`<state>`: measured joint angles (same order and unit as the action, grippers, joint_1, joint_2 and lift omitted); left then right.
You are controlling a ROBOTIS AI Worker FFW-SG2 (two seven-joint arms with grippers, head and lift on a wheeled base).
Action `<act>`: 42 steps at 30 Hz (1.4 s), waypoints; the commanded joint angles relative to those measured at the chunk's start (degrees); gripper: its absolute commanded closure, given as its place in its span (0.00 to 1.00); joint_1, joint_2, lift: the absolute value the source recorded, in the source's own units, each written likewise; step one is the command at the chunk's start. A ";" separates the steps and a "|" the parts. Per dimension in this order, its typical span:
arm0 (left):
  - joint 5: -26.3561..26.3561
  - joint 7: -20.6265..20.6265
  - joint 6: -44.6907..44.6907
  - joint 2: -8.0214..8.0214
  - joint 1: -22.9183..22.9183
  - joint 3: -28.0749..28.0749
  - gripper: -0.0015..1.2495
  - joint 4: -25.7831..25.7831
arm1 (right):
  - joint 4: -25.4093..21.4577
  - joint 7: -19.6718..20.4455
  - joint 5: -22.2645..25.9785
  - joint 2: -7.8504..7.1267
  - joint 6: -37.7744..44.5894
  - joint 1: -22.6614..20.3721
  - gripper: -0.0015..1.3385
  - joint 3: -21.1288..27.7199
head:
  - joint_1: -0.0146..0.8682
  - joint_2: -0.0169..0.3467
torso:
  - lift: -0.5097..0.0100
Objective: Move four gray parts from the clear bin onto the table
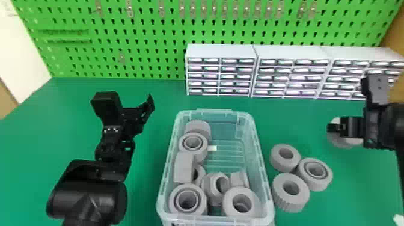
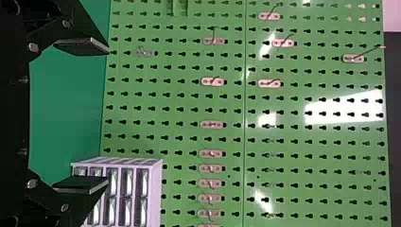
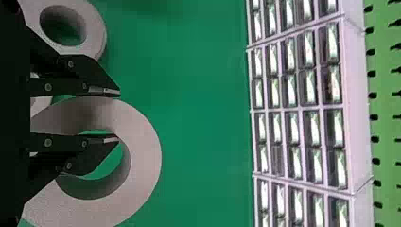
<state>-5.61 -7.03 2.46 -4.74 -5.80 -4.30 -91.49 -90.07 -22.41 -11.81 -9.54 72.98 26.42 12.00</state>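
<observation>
Pinching one gray part [image 3: 142,156] in its fingers, your right gripper [image 1: 333,127] has it above the surface [image 1: 354,186], near three loose ones [image 1: 289,202] beside the clear bin [image 1: 262,153], while your left gripper [image 1: 147,110] hangs out, fingers spread.

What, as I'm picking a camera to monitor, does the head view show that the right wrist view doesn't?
Head view: the clear bin with the gray parts inside, and the left gripper.
Right wrist view: the uncovered hole of the gray part at the right gripper, which the gripper hides from the head camera.
Both: that ring-shaped part, the right gripper, green table, drawer cabinets and pegboard.
</observation>
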 commanded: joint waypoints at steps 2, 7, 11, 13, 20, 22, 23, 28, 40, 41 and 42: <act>-0.02 0.00 0.00 0.00 0.00 -0.01 0.24 0.00 | 1.66 0.00 -0.67 -0.04 -1.00 -0.93 0.76 2.06 | 0.80 0.24 | 0.88; -0.02 0.00 0.00 0.08 0.00 0.08 0.24 0.00 | 3.85 0.00 -0.67 -0.04 -2.58 -1.72 0.76 3.47 | 0.80 0.24 | 0.88; -0.02 0.00 0.00 0.08 0.00 0.17 0.24 0.00 | 5.26 0.00 -0.94 -0.21 -3.64 -2.34 0.76 4.08 | 0.80 0.24 | 0.88; -0.02 0.00 0.00 0.08 0.00 0.17 0.24 0.00 | 6.05 0.00 -1.20 -0.30 -4.34 -2.60 0.76 4.35 | 0.80 0.24 | 0.88; -0.02 0.00 0.00 0.08 0.00 0.08 0.24 0.00 | 8.51 0.00 -1.46 -0.30 -6.80 -3.57 0.76 5.05 | 0.80 0.24 | 0.88; -0.02 0.00 0.00 0.08 0.08 0.17 0.24 0.00 | 8.51 0.00 -1.46 -0.30 -6.89 -3.83 0.76 4.96 | 0.80 0.24 | 0.88; -0.02 0.00 0.00 0.08 0.08 0.17 0.24 0.00 | 8.51 0.00 -1.46 -0.30 -6.89 -3.83 0.76 4.79 | 0.80 0.24 | 0.88; -0.02 0.00 0.00 0.08 0.26 0.25 0.24 0.00 | 9.30 0.00 -1.29 -0.21 -7.24 -4.09 0.76 4.52 | 0.80 0.24 | 0.88; -0.02 0.00 0.00 0.08 0.26 0.25 0.24 0.00 | 10.18 0.00 -0.59 -0.04 -7.24 -4.62 0.76 2.94 | 0.80 0.24 | 0.88; -0.02 0.00 0.00 0.08 0.26 0.25 0.24 0.00 | 10.27 0.00 -0.59 -0.04 -7.24 -4.71 0.76 2.85 | 0.80 0.24 | 0.88; -0.02 0.00 0.00 0.08 0.26 0.34 0.24 0.00 | 10.27 0.00 -0.59 0.05 -7.24 -4.71 0.76 2.85 | 0.80 0.24 | 0.88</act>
<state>-5.62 -7.03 2.46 -4.66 -5.54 -4.09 -91.49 -79.93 -22.41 -12.40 -9.59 65.74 21.93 15.25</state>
